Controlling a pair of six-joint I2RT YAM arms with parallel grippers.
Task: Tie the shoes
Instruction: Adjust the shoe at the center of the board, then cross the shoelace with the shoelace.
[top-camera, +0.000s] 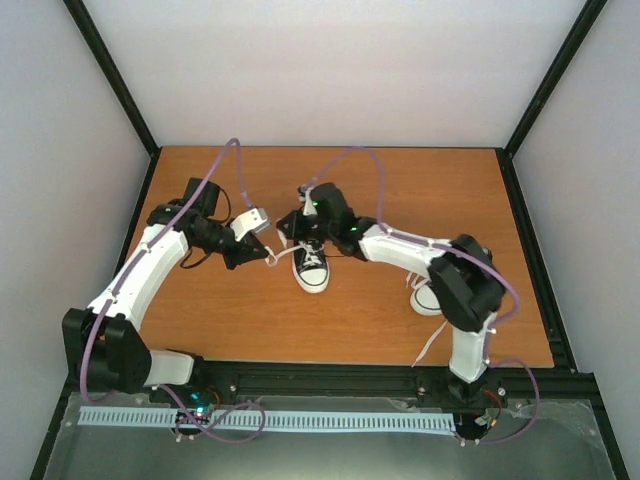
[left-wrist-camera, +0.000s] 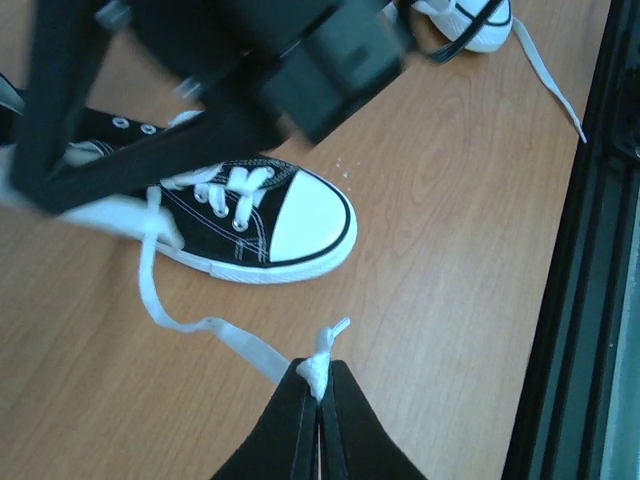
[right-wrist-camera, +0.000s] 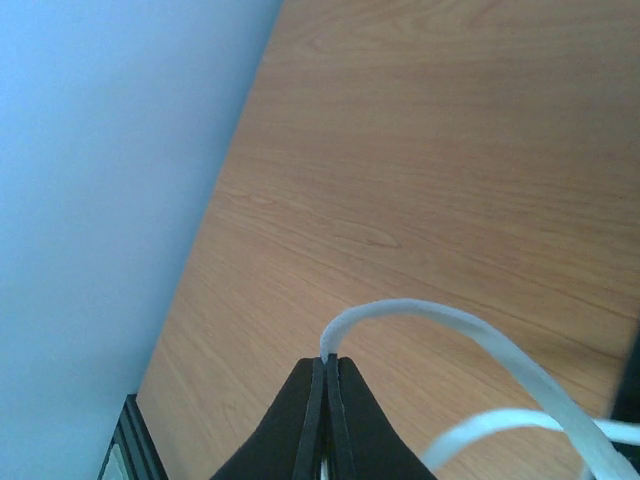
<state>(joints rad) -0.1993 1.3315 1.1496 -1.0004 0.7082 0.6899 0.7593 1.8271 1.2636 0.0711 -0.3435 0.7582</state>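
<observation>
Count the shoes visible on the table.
2. The centre shoe stands in the middle, toe towards the arm bases. The second shoe lies further right, mostly hidden under the right arm. No other shoe shows.

We see our right gripper pinched tight on a white lace that arcs off to the right above the wooden table, whose edge meets a pale wall.
</observation>
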